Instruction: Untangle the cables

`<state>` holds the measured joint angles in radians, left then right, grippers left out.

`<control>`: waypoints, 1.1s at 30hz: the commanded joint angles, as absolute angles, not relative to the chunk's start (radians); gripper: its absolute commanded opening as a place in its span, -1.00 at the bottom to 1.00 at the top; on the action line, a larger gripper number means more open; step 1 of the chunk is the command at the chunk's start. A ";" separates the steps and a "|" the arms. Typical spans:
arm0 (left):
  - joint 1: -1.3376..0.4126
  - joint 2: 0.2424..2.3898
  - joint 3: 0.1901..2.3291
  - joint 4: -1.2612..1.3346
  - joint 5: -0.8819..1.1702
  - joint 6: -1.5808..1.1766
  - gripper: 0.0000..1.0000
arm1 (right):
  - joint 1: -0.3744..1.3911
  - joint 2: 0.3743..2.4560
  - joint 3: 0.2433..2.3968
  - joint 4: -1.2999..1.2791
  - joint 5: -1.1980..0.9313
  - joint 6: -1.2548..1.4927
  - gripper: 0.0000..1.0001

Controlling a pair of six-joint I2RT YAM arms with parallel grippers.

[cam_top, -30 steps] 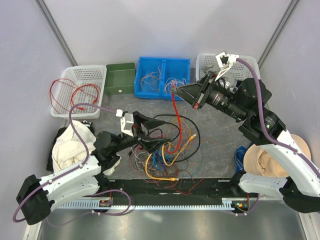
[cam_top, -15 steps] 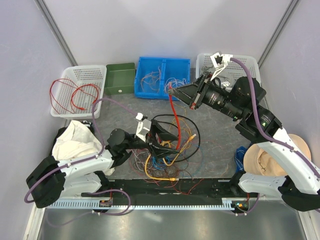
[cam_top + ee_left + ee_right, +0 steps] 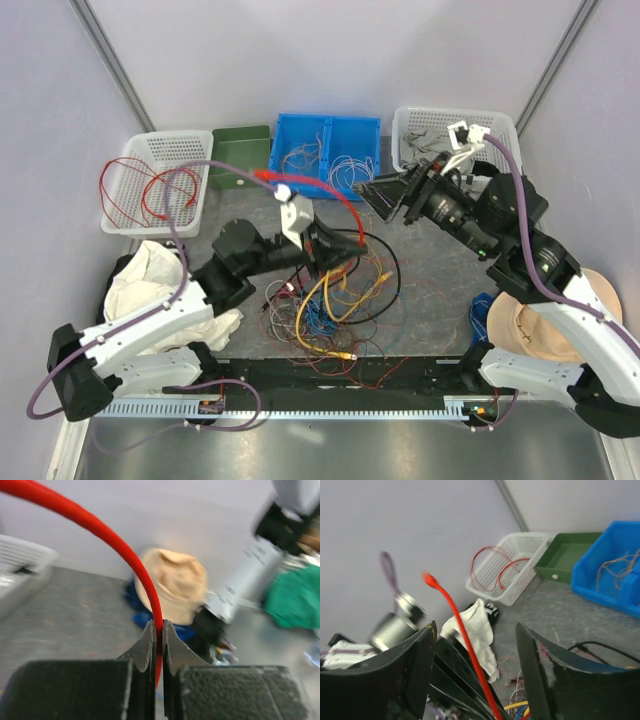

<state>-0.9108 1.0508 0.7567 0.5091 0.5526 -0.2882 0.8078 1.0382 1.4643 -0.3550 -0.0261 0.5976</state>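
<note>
The left gripper (image 3: pixel 159 630) is clenched on one red cable (image 3: pixel 120 550), the right gripper (image 3: pixel 475 635) is released, and most cables (image 3: pixel 320 310) lie tangled.

From the top external camera we look steeply down from high above the near edge of the table (image 3: pixel 440 255), far enough back to take in all of it, with the red cable (image 3: pixel 320 188) arching near its middle. The left wrist camera sits right against the red cable: we look along the left gripper (image 3: pixel 157 630), pinched on it, toward a blurred beige cloth (image 3: pixel 172 587) beyond the cable. The right wrist camera faces the opposite way, near the red cable, looking between the spread fingers of the right gripper (image 3: pixel 476 627) toward the white basket (image 3: pixel 532 542) behind the cable. All three views share the red cable.
</note>
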 commanded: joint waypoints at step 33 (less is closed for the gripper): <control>-0.684 1.200 1.307 0.300 0.514 -0.862 -0.96 | 0.936 1.061 0.532 0.928 -0.235 0.677 0.46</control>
<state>-0.6884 1.2491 1.3865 0.0147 0.4274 -0.6884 0.8825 0.9390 0.5083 0.6559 -0.2096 0.6792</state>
